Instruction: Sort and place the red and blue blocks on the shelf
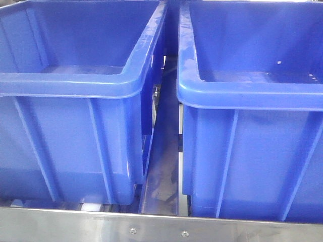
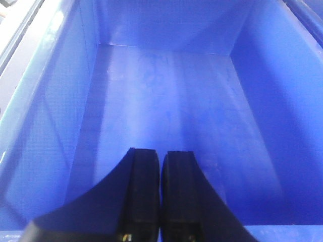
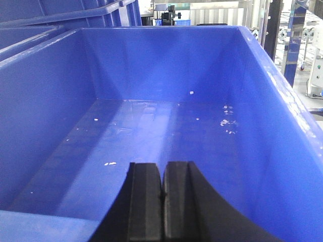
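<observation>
No red or blue block shows in any view. In the front view two large blue plastic bins, the left one and the right one, stand side by side on the shelf, whose flat riveted steel front rail runs along the bottom. My left gripper is shut and empty, looking into a bare blue bin. My right gripper is shut and empty, looking into another blue bin with only small white specks on its floor. Neither gripper shows in the front view.
A narrow gap with steel rails runs between the two bins. Behind the right bin's far wall, racks and equipment stand in the background. More blue bin rims lie to its left.
</observation>
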You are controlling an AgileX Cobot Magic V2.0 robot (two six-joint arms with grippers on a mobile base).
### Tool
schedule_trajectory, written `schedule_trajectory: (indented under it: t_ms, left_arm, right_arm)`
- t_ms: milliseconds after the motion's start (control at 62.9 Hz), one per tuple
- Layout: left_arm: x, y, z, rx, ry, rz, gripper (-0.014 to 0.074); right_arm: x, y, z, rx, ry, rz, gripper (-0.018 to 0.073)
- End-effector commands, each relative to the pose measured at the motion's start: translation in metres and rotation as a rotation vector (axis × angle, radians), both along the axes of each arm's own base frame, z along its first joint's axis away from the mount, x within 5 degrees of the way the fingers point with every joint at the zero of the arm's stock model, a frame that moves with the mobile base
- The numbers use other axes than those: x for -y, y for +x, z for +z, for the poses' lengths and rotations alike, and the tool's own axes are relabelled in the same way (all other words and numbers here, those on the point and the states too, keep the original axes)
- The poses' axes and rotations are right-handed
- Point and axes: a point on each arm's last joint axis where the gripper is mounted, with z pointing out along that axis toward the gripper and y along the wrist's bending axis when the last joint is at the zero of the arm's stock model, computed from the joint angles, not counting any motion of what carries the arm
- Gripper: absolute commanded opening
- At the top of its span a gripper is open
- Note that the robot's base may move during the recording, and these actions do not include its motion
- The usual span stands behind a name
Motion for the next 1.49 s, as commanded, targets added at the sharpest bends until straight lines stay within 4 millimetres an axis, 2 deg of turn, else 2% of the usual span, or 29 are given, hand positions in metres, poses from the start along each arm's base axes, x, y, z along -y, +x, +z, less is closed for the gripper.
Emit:
schedule_trajectory:
  t_ms: [0, 1351, 1478]
  left_arm:
    - [0.0021, 0.001, 0.0171, 0.11, -0.024, -0.02, 0.0127]
    - [0.002, 0.0006, 0.0173, 0.112, -0.025, -0.02, 0.0127]
    - [-0.0072, -0.0072, 0.0209, 0.172, -0.016, 0.04, 0.0127]
  right_arm:
    - [0.0004, -0.0019, 0.0052, 0.044, -0.004, -0.005, 0.0056]
    - [0.0004, -0.0018, 0.005, 0.043, -0.005, -0.005, 0.0056]
    - [0.0004, -0.0018, 0.005, 0.043, -0.005, -0.005, 0.0056]
